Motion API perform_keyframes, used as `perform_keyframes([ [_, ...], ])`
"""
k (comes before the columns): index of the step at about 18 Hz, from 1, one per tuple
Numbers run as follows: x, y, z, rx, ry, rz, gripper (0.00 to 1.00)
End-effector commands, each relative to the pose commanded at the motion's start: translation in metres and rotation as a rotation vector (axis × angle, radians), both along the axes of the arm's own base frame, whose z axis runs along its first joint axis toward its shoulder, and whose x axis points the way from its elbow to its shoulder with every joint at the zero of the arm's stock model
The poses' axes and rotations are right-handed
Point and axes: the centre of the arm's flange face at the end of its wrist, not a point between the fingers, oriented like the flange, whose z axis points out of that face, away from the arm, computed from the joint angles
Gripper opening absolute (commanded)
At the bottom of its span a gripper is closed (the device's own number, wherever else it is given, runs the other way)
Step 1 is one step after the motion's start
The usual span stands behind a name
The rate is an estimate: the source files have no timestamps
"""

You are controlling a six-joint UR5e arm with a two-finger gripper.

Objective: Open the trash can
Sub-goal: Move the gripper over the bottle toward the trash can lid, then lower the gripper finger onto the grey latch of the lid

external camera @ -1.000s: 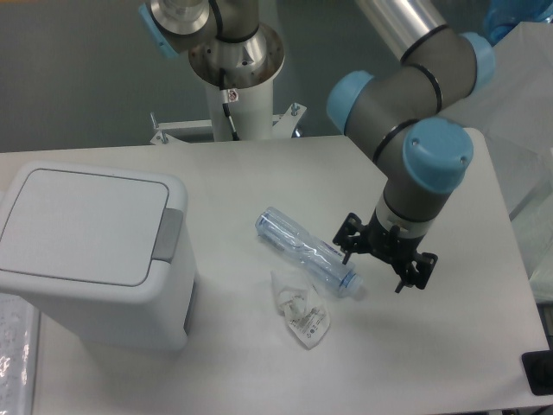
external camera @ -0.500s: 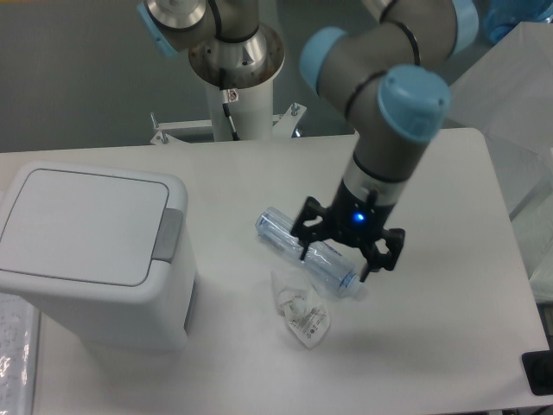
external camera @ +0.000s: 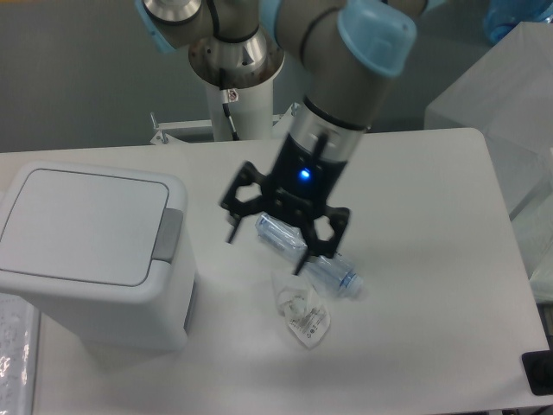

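The trash can (external camera: 91, 259) is a boxy white bin at the left of the table, its flat lid (external camera: 82, 223) down and a grey push-button latch (external camera: 168, 235) on the lid's right edge. My gripper (external camera: 266, 247) hangs in the air over the table's middle, to the right of the bin and apart from it. Its two black fingers are spread wide with nothing between them. A blue light glows on the wrist.
A clear plastic bottle (external camera: 311, 255) lies on the table just under and behind the gripper. A crumpled clear wrapper (external camera: 301, 316) lies in front of the bottle. The arm's base column (external camera: 235, 78) stands at the table's back.
The arm has swung left across the table, from beyond the bottle's right end to above its left end, closer to the trash can. The fingers stay spread. The lid stays down.
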Motion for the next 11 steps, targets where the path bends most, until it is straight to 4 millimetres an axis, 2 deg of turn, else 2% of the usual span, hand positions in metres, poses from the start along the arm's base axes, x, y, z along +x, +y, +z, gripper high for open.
perform_keyframes([
  [2, 0.009, 0.007, 0.005, 0.027, -0.065, 0.011, 1.0],
  [6, 0.019, 0.005, -0.001, 0.019, -0.087, 0.012, 1.0],
  [11, 0.023, 0.003, -0.024, 0.031, -0.065, -0.003, 1.0],
])
